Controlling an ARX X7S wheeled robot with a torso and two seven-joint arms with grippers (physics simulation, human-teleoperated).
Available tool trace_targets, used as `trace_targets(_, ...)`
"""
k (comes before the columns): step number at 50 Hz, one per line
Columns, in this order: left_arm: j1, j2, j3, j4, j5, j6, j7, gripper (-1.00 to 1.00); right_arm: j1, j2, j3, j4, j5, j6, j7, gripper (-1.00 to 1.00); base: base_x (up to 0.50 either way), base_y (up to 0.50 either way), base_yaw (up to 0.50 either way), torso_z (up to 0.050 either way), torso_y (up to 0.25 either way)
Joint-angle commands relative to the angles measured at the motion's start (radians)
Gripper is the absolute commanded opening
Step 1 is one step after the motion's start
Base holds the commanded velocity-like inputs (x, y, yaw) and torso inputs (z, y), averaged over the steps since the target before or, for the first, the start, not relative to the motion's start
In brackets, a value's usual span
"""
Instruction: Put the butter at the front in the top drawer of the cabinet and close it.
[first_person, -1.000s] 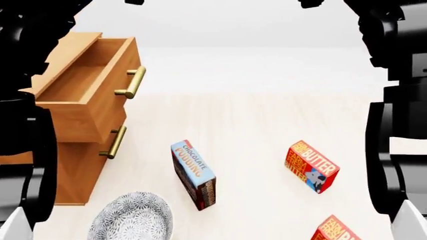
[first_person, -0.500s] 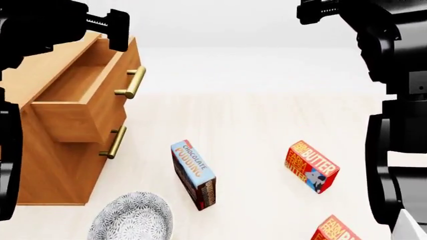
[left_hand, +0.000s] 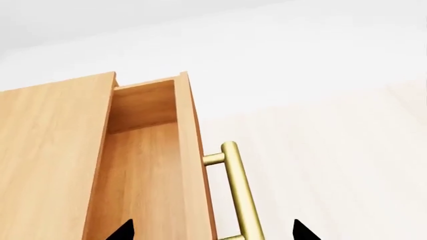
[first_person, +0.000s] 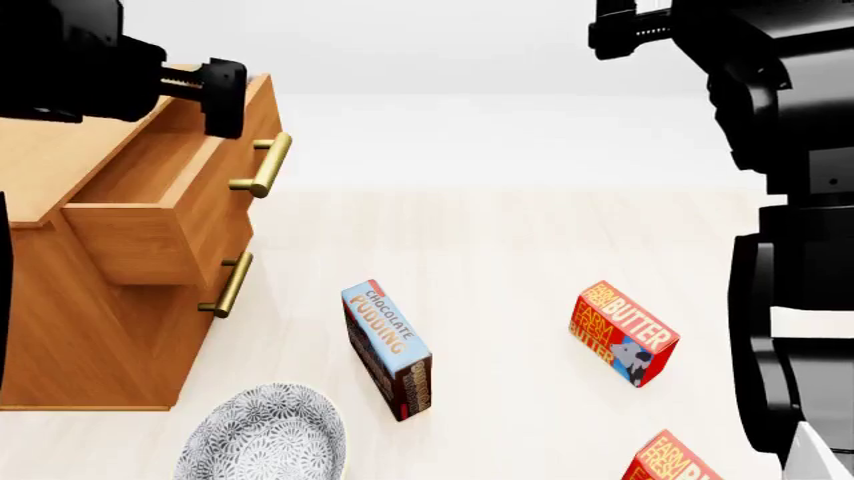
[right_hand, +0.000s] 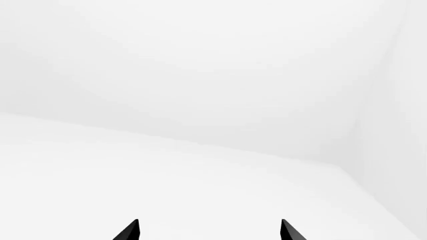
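Note:
Two identical red-and-yellow butter cartons lie on the floor: one (first_person: 623, 332) at the right, the other (first_person: 667, 460) nearer to me, cut off by the bottom edge. The wooden cabinet (first_person: 94, 330) stands at the left. Its top drawer (first_person: 160, 190) is pulled out and looks empty, with a brass handle (first_person: 263, 165). My left gripper (first_person: 220, 98) hovers open above the drawer's front. In the left wrist view the gripper (left_hand: 211, 232) is open over the drawer front (left_hand: 193, 165) and handle (left_hand: 237, 190). My right gripper (first_person: 617, 25) is raised high at the right, open and empty (right_hand: 209, 231).
A blue-and-brown chocolate pudding box (first_person: 390, 348) lies between the cabinet and the butter cartons. A patterned grey bowl (first_person: 263, 435) sits in front of the cabinet. The lower drawer's handle (first_person: 234, 285) shows; that drawer is shut. The right wrist view shows only white wall.
My left arm has risen and swung over the open drawer, uncovering the cabinet's side. My right arm has shifted slightly at the top right. The cartons, box and bowl have not moved.

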Motion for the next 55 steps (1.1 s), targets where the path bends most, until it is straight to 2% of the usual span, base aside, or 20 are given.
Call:
trace_targets(1,-0.010,0.005,0.028,-0.067,-0.006,-0.010,0.022,1.00,-0.001,0.000,-0.007,0.004,0.002,-0.001,-0.001,1.00,0.00,0.00,0.00,0.000,0.000)
trace_targets(19,0.017,0.026,-0.026,-0.154,-0.019,0.010,0.002,1.00,-0.002,0.003,-0.017,-0.011,0.004,0.015,-0.002,1.00,0.00,0.00,0.00,0.000,0.000)
trace_targets(55,0.083,0.041,-0.022,-0.200,-0.025,0.053,-0.014,1.00,-0.016,-0.001,-0.013,-0.003,0.016,0.005,0.012,1.00,0.00,0.00,0.00,0.000,0.000)
